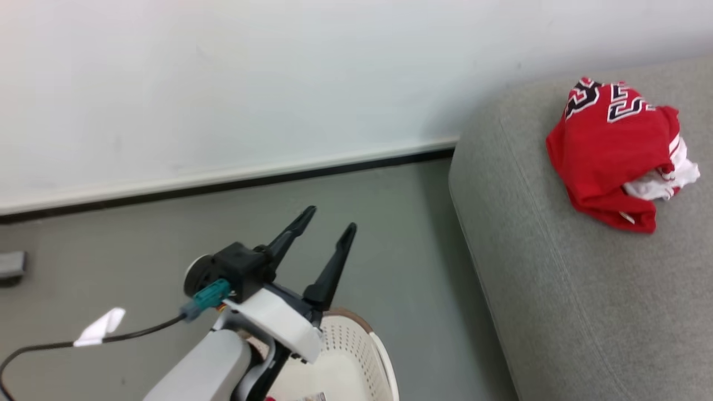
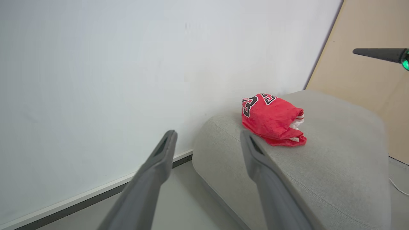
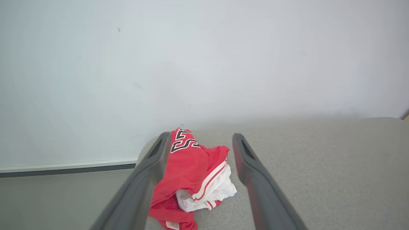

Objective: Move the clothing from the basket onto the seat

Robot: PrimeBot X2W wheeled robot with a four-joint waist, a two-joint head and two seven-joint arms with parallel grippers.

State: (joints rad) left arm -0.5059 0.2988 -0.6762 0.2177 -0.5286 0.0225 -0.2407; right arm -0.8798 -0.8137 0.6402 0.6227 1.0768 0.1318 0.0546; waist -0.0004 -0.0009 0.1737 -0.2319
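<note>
Setting-down step, at the seat

Our right gripper (image 3: pixel 201 135) is wide open, back from the clothing (image 3: pixel 191 166), which lies bunched and free on the seat (image 3: pixel 319 166). Our left gripper (image 1: pixel 330 218), also wide, hovers near the basket (image 1: pixel 356 345). Next, we judge, comes a return to the basket for anything left.

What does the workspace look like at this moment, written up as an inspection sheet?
Surface: seat, grey upholstery, carrying the clothing.
Job's things: clothing bunched on the seat; basket on the floor, contents mostly cut off.
Clutter: small grey object on the floor at the left edge.
Grippers: left gripper open, empty, above the basket; right gripper open, holding nothing.
Cables: dark cable with a white tag, at the left arm.
Surroundings: white wall with a dark baseboard.
</note>
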